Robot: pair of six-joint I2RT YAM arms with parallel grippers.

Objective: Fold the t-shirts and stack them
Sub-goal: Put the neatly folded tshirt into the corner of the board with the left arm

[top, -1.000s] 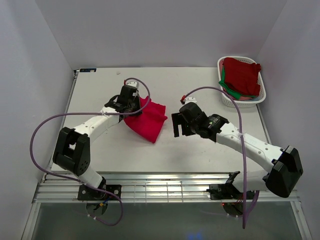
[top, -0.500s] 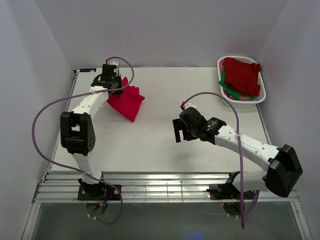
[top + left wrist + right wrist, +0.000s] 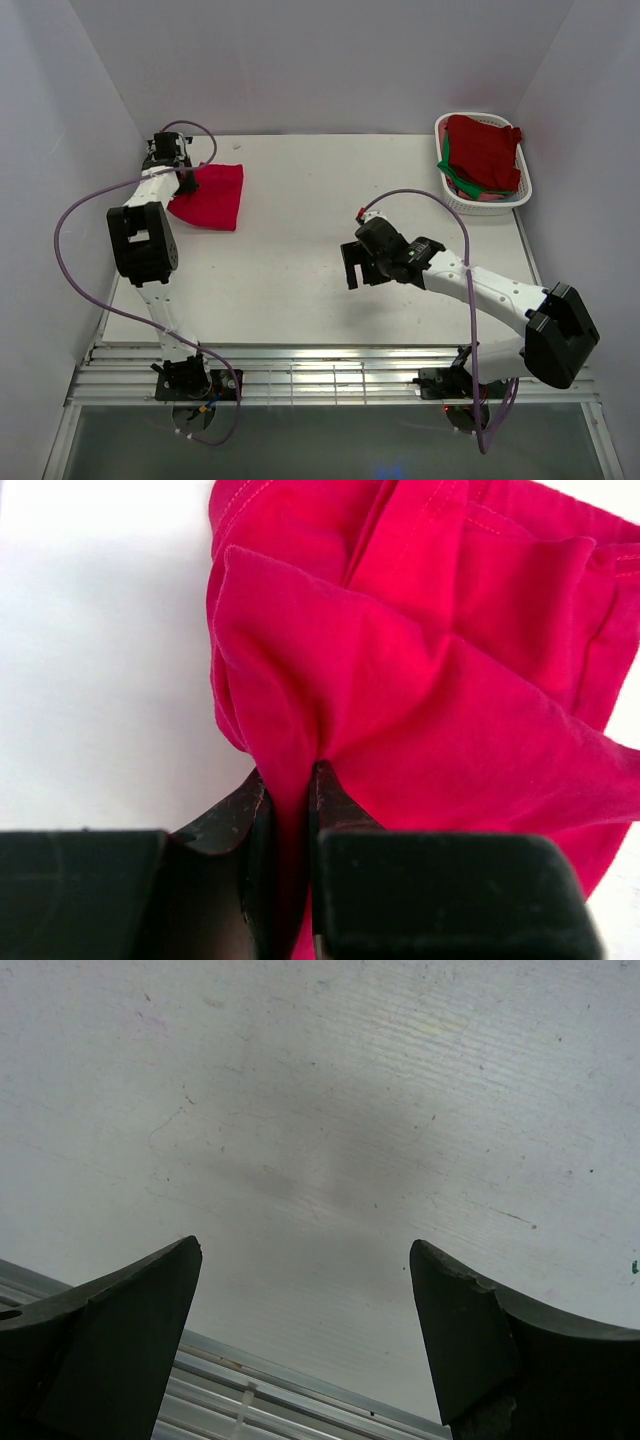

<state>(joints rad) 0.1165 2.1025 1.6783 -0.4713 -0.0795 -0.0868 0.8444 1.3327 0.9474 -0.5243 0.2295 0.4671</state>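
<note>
Firmly, left gripper [image 3: 288, 776] clamps crimson t-shirt [image 3: 213, 196], its length running left-right; right gripper [image 3: 305, 1250] gapes.

A t-shirt [image 3: 212, 197] is being drawn over the table [image 3: 300, 200], close to its far left corner. The left gripper [image 3: 287, 785] sits at the table's far left edge, and the shirt's left border is pinched between its jaws. The right gripper [image 3: 305, 1248] hangs over the table a little right of its centre, toward the near side and well apart from that shirt. A basket [image 3: 470, 205] stands at the table's far right corner, with a pile of t-shirts [image 3: 485, 150] heaped inside it.
</note>
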